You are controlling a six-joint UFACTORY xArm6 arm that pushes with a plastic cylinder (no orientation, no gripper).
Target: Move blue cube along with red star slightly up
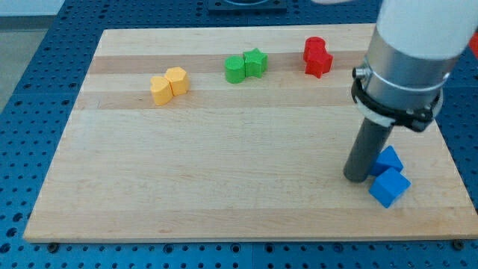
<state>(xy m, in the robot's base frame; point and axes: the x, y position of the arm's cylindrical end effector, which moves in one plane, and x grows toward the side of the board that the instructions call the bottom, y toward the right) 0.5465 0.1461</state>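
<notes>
Wooden board (224, 172) lies on a blue perforated table (30, 45), with its blocks gathered along the view's top and at the lower right. Two yellow blocks (168, 84) touch each other at the upper left, a green cylinder (235, 69) and a green star (255, 61) touch near the top centre, and a red cylinder (314, 48) sits against the red star (319, 63) further right. My tip (356, 178) rests on the board at the lower right, touching or just beside the left side of a blue block (388, 160); the rod carries no jaws, so it grips nothing. Just below that block, touching it, is the blue cube (389, 187), close to the board's bottom edge and near its right edge. Well apart from it, the red star stands near the top edge with bare wood between the two. A wide stretch of open wood spreads across the centre and the view's left.
</notes>
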